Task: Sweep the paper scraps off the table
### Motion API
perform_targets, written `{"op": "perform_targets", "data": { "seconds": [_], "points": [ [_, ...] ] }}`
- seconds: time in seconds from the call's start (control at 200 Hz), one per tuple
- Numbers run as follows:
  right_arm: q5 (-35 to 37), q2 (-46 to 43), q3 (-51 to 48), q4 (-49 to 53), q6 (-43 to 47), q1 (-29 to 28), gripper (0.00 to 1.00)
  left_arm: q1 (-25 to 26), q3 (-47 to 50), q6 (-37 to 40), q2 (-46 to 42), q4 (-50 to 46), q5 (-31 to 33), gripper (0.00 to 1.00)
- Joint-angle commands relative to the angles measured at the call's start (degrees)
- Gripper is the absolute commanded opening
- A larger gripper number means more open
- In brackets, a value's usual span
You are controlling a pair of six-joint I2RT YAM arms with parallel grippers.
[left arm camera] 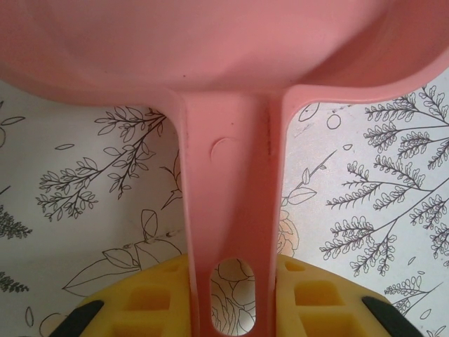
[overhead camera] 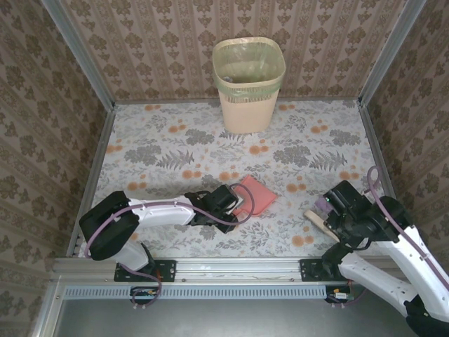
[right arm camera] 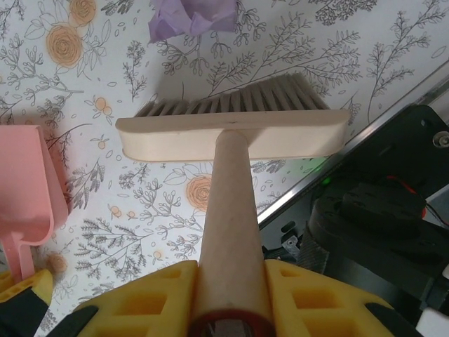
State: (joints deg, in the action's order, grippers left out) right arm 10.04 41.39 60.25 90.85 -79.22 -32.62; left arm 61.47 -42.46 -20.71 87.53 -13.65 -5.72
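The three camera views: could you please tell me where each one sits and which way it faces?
Top external: above and behind the bases, looking down on the floral-cloth table; left gripper and right gripper show.
Left wrist: looking along its yellow fingers at the pink plastic dustpan they clamp.
Right wrist: looking past its yellow fingers along the wooden hand brush they hold toward a lilac crumpled paper scrap.
Shared: both wrist views show the dustpan.
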Motion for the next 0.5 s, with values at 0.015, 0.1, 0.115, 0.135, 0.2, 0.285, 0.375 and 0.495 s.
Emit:
{"op": "perform_targets", "data": {
  "seconds": [0.015, 0.1, 0.115, 0.135, 0.2, 0.285, 0.375, 0.495],
  "points": [
    [2.7, 1.8, -1.6, -5.5, 3.0, 0.3, 0.0, 0.5, -0.5, 0.9, 0.8, -3.4, -0.2, 0.0],
    [4.8, 3.3, -2.1, -8.0, 5.6, 0.4, 0.0, 0.5, -0.6, 0.9, 0.8, -3.5, -0.2, 0.0],
    [5.2, 3.6, -2.2, -8.5, 6.0, 0.4, 0.0, 0.5, -0.5, 0.9, 0.8, -3.6, -0.2, 0.0],
    [5.6, 3.9, -2.3, -9.3, 6.8, 0.5, 0.0, 0.5, -0.5, 1.0, 0.8, -3.7, -0.2, 0.0],
    [7.1, 5.3, -2.7, -12.1, 9.8, 0.9, 0.0, 0.5, -0.6, 0.9, 0.8, -3.6, -0.1, 0.0],
    [8.9, 7.0, -3.0, -16.0, 14.4, 1.6, 0.0, 0.6, -0.6, 1.0, 0.8, -3.7, 0.1, 0.0],
    [9.3, 8.5, -3.0, -21.6, 19.8, 2.2, 0.0, 0.6, -0.7, 1.0, 0.7, -3.9, 0.3, 0.0],
    [8.7, 10.6, -2.6, -28.8, 24.9, 2.3, 0.0, 0.6, -0.7, 1.1, 0.8, -4.1, 0.5, 0.0]
  ]
}}
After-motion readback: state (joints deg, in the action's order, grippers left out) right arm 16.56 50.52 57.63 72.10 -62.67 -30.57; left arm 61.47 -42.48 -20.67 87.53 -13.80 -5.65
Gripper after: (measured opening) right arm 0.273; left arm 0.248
